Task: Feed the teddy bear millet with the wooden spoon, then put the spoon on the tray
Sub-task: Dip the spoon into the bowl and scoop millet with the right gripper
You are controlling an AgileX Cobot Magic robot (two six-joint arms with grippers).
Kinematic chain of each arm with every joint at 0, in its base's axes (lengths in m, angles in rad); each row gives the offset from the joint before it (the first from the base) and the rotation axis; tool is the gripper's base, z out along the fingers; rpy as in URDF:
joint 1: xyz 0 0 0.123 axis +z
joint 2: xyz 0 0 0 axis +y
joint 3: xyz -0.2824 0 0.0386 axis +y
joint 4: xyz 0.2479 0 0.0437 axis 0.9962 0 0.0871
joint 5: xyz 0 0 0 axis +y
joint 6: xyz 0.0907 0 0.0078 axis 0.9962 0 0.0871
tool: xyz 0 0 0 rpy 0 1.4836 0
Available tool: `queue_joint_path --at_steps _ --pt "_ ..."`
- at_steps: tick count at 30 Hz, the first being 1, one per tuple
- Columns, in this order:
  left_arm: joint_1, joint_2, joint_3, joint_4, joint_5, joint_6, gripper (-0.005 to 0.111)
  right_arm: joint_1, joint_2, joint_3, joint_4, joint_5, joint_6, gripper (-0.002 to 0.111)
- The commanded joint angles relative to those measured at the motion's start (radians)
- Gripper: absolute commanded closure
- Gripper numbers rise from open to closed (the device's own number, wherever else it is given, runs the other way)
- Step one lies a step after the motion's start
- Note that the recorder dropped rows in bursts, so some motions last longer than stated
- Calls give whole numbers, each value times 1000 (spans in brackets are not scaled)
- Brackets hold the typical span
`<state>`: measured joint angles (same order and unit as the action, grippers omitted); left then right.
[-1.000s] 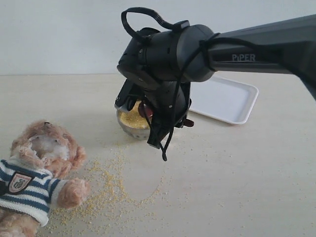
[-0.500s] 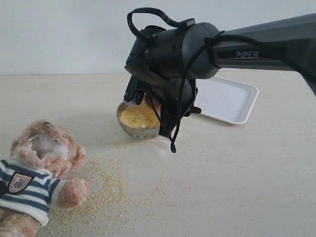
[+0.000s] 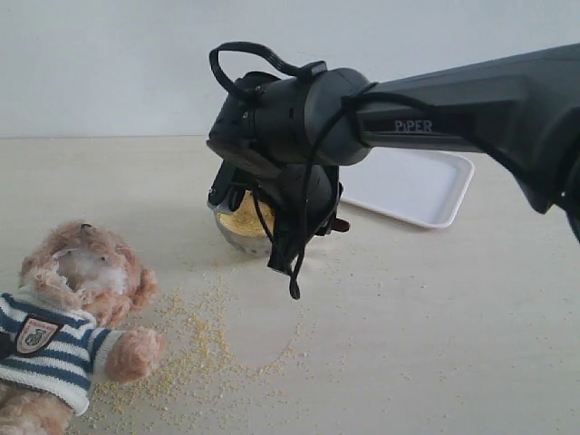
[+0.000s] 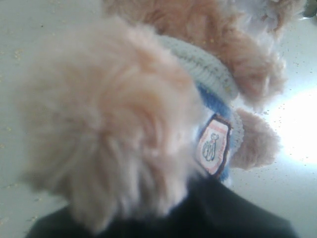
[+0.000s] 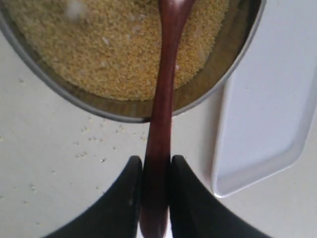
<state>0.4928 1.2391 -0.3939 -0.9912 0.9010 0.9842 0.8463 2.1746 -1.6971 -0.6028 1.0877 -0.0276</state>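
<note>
The right pincer (image 5: 156, 166) is squeezing the thin handle of the wooden spoon (image 5: 163, 89) between its two black fingers (image 5: 130, 188), which are almost shut. The spoon is reaching over the rim of the steel bowl (image 5: 233, 47), above the millet (image 5: 114, 54) inside.

The right arm (image 3: 471, 100) is stretching out level and bending down at the wrist right over the bowl, hiding most of it.

The tray (image 3: 412, 181) is lying just beside the bowl, not touching it. Loose grains (image 3: 195, 349) are lying on the table (image 3: 435, 344) between the bowl and the teddy bear (image 3: 72, 308), which is lying well apart from the bowl.

Of the left pincer only a dark shape (image 4: 198, 218) is showing, against the bear's fur, so I cannot tell how wide it is.
</note>
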Motion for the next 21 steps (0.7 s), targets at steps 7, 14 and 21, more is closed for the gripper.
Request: queue_joint_path --at_steps 7,14,21 --pt "3 -3 4 -14 7 5 102 0 -3 -38 168 48 1 106" --pt "3 -3 4 -14 7 5 102 0 -7 -41 179 110 21 106" --pt "3 -3 4 -14 7 5 102 -25 -36 -41 215 114 28 106"
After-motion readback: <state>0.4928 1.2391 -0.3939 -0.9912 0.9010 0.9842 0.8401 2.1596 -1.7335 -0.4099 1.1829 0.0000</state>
